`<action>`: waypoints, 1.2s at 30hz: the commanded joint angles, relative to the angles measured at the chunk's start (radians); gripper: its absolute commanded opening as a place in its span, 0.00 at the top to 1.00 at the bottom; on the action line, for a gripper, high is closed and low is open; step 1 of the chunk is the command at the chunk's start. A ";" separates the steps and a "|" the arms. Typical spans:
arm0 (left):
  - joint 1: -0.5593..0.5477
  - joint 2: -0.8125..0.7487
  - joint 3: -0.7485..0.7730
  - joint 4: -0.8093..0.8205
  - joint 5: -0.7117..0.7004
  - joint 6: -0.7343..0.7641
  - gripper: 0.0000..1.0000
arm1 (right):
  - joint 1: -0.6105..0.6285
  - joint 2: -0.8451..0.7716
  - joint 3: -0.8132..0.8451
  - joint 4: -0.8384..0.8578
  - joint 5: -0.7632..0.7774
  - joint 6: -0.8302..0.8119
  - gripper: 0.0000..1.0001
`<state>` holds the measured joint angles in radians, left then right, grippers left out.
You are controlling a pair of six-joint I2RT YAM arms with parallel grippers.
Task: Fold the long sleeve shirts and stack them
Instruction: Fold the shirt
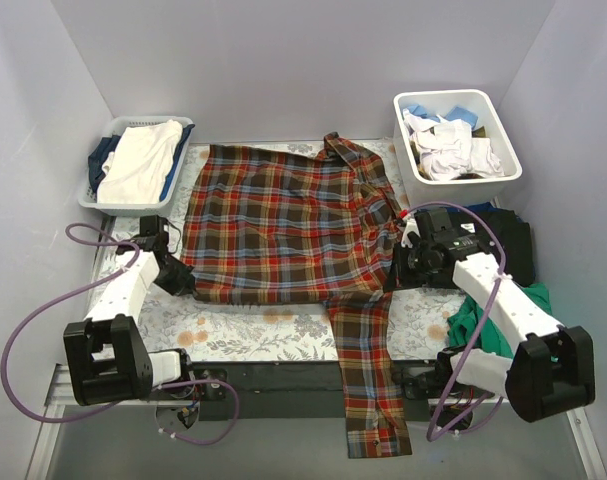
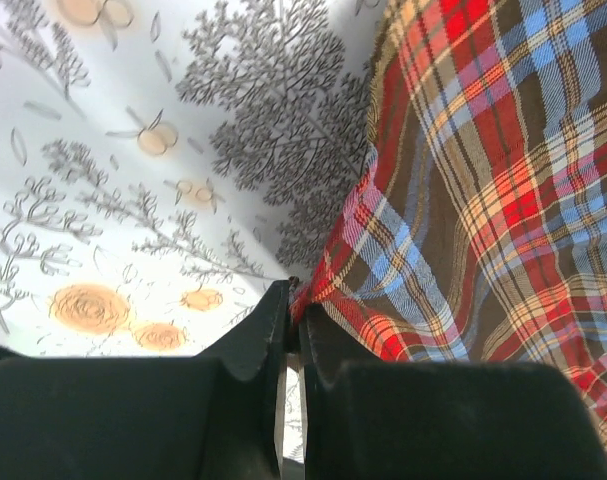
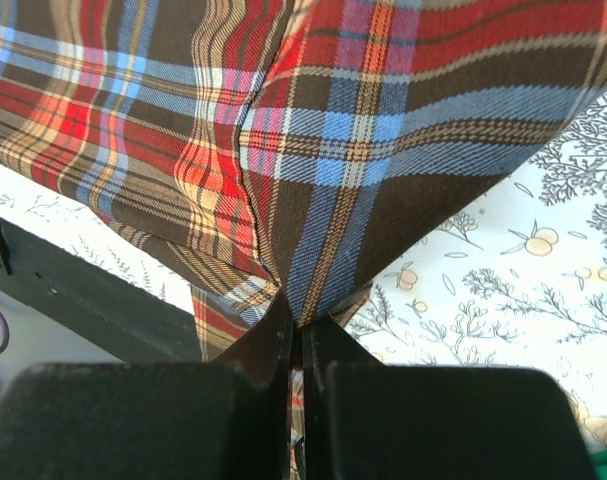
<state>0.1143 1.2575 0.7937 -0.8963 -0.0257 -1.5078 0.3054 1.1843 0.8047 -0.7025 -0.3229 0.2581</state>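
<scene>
From above, the plaid shirt (image 1: pixel 283 225) lies spread out flat in the middle of the table (image 1: pixel 243 335). One sleeve (image 1: pixel 368 390) hangs off the near edge. The left pincer (image 1: pixel 180 277) is at the shirt's near left corner. The right pincer (image 1: pixel 401 262) is at the shirt's right side, close to where that sleeve starts. A dark pile of clothes (image 1: pixel 513 235) sits just behind the right arm.

In the left wrist view, the left pincer (image 2: pixel 295 300) is squeezed shut on a small bit of the shirt's edge (image 2: pixel 328 285). The cloth rises from it like a little tent over the flowery table (image 2: pixel 133 150).

In the right wrist view, the right pincer (image 3: pixel 298 320) is squeezed shut too. It holds a pinch of the plaid shirt (image 3: pixel 333 130), and the cloth spreads out from that pinch in folds.

The shirt looks soft, floppy and light. It will likely sag in the middle when only two spots are held. Corners, the hem and seams look like the best places to hold, since the cloth is thicker there. The hanging sleeve may drag and pull, so it probably needs folding in.
</scene>
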 commanded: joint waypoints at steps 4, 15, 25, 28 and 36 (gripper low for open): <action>-0.001 -0.050 0.031 -0.076 -0.042 -0.061 1.00 | 0.001 0.049 0.054 -0.057 0.059 0.004 0.99; -0.001 0.042 0.228 -0.001 -0.057 -0.020 1.00 | -0.012 0.233 0.343 -0.045 0.123 -0.005 0.99; -0.001 0.281 0.317 0.135 -0.072 0.015 1.00 | -0.065 0.441 0.499 0.001 0.142 -0.028 0.99; -0.001 0.330 0.338 0.152 -0.068 0.023 0.99 | -0.066 0.504 0.550 0.011 0.120 -0.026 0.99; -0.001 0.466 0.470 0.174 -0.048 0.040 0.75 | -0.066 0.607 0.652 0.014 0.084 -0.025 0.87</action>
<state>0.1074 1.6798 1.1751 -0.7589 -0.0433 -1.4891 0.2550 1.7630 1.3792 -0.7063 -0.2348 0.2539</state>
